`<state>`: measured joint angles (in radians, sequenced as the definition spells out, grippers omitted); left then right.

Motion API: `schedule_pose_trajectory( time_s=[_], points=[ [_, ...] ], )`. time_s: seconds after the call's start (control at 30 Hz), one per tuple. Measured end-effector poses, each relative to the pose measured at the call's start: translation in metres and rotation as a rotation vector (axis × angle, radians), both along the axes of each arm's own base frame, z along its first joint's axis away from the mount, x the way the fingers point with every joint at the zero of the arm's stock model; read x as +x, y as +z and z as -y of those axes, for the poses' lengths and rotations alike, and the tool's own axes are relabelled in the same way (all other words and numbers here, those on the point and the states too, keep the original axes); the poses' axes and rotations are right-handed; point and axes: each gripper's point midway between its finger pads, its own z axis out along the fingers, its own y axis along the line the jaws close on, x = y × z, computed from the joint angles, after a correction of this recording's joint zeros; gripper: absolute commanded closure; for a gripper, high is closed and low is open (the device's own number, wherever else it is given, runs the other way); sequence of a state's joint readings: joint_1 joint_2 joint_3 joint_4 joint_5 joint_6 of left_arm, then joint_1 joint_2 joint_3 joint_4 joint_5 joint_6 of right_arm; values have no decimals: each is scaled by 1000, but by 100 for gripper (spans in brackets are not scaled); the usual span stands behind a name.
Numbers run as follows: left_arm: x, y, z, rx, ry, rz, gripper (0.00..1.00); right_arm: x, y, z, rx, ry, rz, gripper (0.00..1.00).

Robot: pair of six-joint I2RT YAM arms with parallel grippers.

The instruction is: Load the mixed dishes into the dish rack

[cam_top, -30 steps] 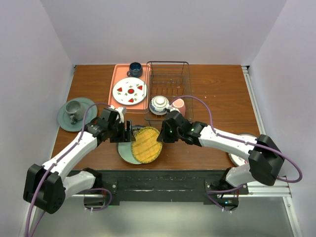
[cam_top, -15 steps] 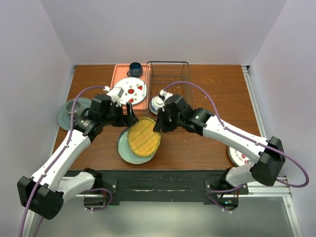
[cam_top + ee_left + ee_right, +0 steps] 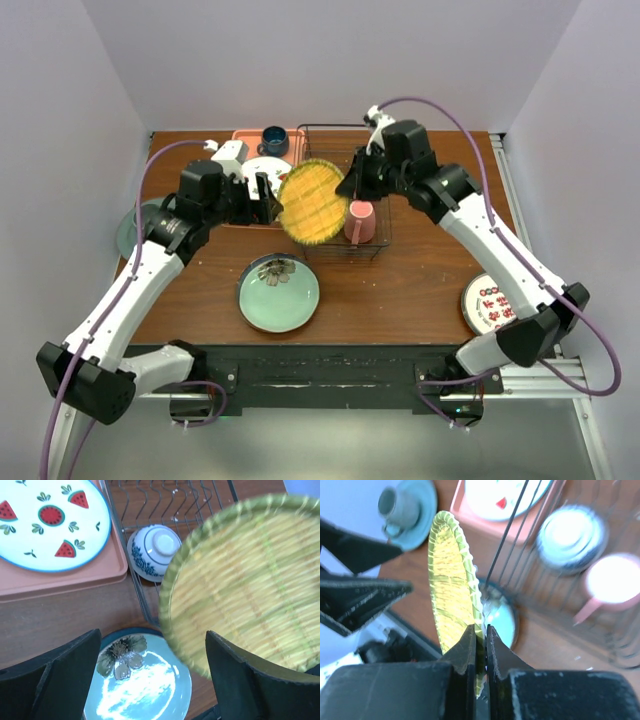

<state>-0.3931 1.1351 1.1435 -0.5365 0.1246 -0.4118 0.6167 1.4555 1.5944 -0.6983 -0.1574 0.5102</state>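
Yellow plate: I've got the yellow plate (image 3: 313, 203) up off the teal plate (image 3: 278, 293). It was held tilted near the front; now it is held tilted in the air at the rack's (image 3: 375, 140) front left corner.
Right gripper: the right gripper (image 3: 479, 645) has swung from the near table back over the rack, carrying the plate by its rim.
Left gripper: the left gripper (image 3: 264, 197) has let go. Its jaws went from mostly open to wide apart, and it has pulled back beside the tray (image 3: 240, 140).
Teal plate: uncovered now, flower motif showing.
Mug: the mug (image 3: 360, 222) is out from behind my right arm.
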Motion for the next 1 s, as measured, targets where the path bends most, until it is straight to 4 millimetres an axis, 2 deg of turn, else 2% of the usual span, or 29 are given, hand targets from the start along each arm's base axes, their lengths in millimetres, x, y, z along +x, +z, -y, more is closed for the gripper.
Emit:
schedule_pose_trajectory(
  time_s=[0.13, 0.27, 0.37, 0.47, 0.7, 0.83, 1.0],
  points=[
    [16, 14, 3, -1, 16, 24, 9, 39, 28, 11, -40, -86, 86, 100],
    [35, 25, 10, 1, 19, 35, 9, 80, 36, 27, -105, -214, 139, 100],
    [47, 26, 13, 12, 20, 35, 9, 107, 31, 44, -180, -318, 155, 100],
    [50, 21, 12, 29, 23, 29, 8, 126, 21, 62, -266, -405, 172, 100],
    [56, 16, 14, 44, 14, 28, 8, 152, 8, 102, -491, -548, 236, 100],
    [57, 12, 16, 42, 7, 19, 8, 167, -2, 116, -595, -591, 258, 100],
    [57, 10, 17, 41, 3, 16, 8, 188, -24, 123, -695, -612, 259, 100]
  ],
)
